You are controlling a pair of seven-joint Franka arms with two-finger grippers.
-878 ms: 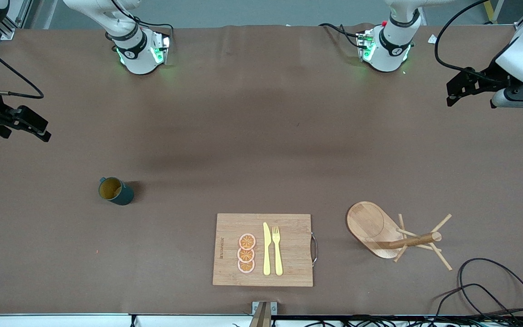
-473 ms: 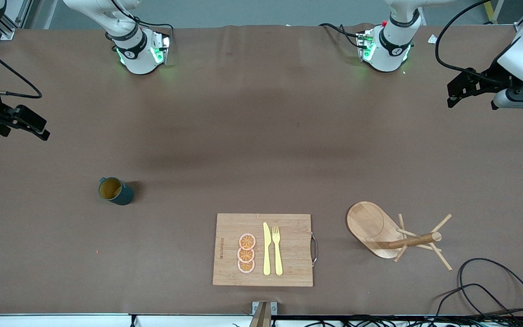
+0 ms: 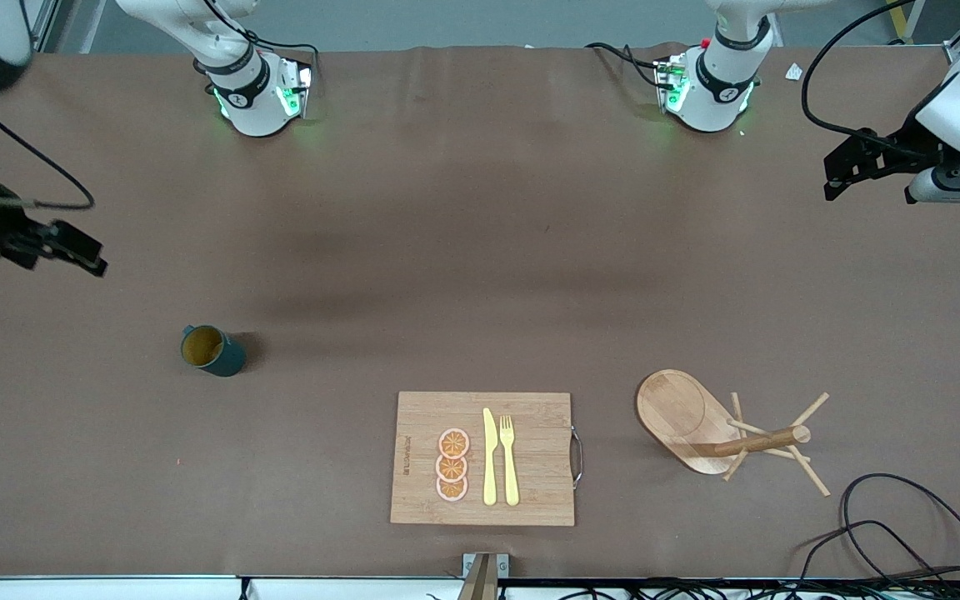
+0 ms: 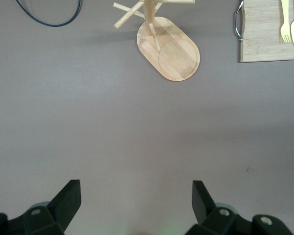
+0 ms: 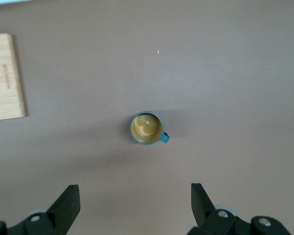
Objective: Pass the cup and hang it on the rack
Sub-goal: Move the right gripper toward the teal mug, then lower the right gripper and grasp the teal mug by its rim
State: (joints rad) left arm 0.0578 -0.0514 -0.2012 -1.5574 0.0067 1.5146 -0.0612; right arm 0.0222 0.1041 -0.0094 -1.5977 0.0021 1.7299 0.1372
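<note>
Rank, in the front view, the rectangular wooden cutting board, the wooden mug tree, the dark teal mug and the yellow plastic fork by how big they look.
1. rectangular wooden cutting board
2. wooden mug tree
3. yellow plastic fork, long but very thin
4. dark teal mug; close to the fork, so these two are unsure.

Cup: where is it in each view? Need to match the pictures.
Front view: cup stands upright on the table, toward the right arm's end, a bit farther from the camera than the board.
Right wrist view: cup near the middle, seen from above, yellow inside showing, handle visible.
Left wrist view: not in it.
Shared landmark: the board, whose corner shows at the edge of both wrist views.
</note>
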